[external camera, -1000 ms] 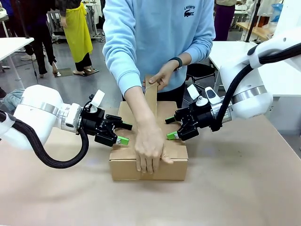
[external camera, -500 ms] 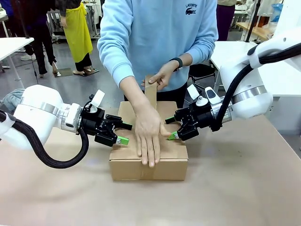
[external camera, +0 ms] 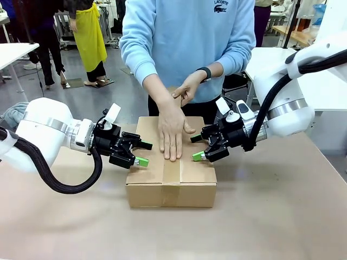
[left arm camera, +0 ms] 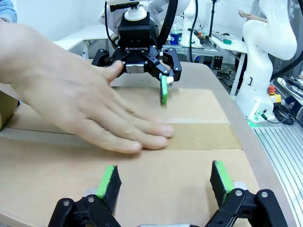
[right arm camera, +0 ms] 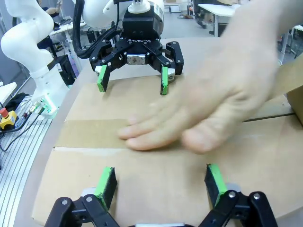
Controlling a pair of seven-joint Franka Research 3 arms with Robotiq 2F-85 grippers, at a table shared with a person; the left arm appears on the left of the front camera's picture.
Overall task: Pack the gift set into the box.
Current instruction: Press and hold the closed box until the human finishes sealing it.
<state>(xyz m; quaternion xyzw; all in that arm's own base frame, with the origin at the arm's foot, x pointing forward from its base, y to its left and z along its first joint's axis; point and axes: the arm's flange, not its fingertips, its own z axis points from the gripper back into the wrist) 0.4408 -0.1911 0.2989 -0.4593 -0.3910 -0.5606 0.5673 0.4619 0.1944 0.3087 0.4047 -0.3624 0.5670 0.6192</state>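
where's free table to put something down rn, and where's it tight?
Free: the table in front of the box, and its right side under the right arm. Crowded: box top, where the person's hand presses the tape, with the left gripper and right gripper open on either side.

"lacoste" on the person's sweatshirt (external camera: 219,6); "robotiq" on the right pincer (left arm camera: 142,80).

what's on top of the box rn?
On the box: a brown tape strip along the closed flaps' seam, with a person's hand flat on it. Both grippers, left and right, press open fingers onto the flaps. Contents are hidden.
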